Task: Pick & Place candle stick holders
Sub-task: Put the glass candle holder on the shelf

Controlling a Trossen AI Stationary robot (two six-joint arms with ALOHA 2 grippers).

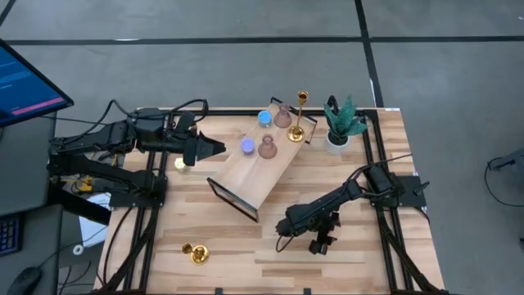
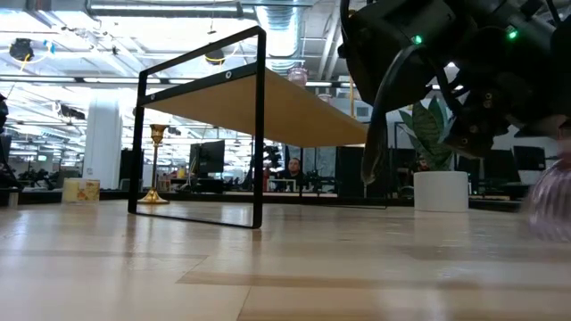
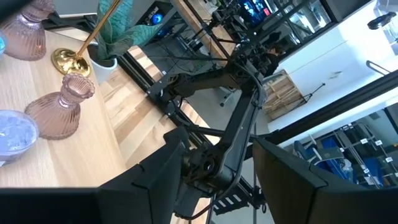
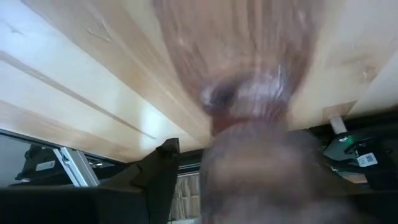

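A tilted wooden shelf (image 1: pixel 246 168) on a black frame bears several candle stick holders: blue (image 1: pixel 264 117), violet (image 1: pixel 246 146), two pink (image 1: pixel 267 148) and a tall gold one (image 1: pixel 301 123). Another gold holder (image 1: pixel 195 253) lies on the table at the near left. One more (image 2: pixel 157 165) stands left of the shelf. My right gripper (image 1: pixel 286 226) is low over the table, open, around a blurred pink holder (image 4: pixel 249 99), which also shows in the low view (image 2: pixel 549 201). My left gripper (image 3: pixel 217 146) hovers open over the shelf's left edge. My right gripper has the pink holder between its fingers, coming slanting down from the table's right. The one finger (image 4: pixel 158 171) that shows stands a little off the holder's side. The holder hides the other finger, so I cannot tell whether the gripper touches it.
A green plant in a white pot (image 1: pixel 338 124) stands at the far right, just beyond the shelf's end. The shelf's black frame leg (image 2: pixel 260 134) stands mid-table. Bare wood lies between the right gripper and the table's near edge (image 1: pixel 270 274).
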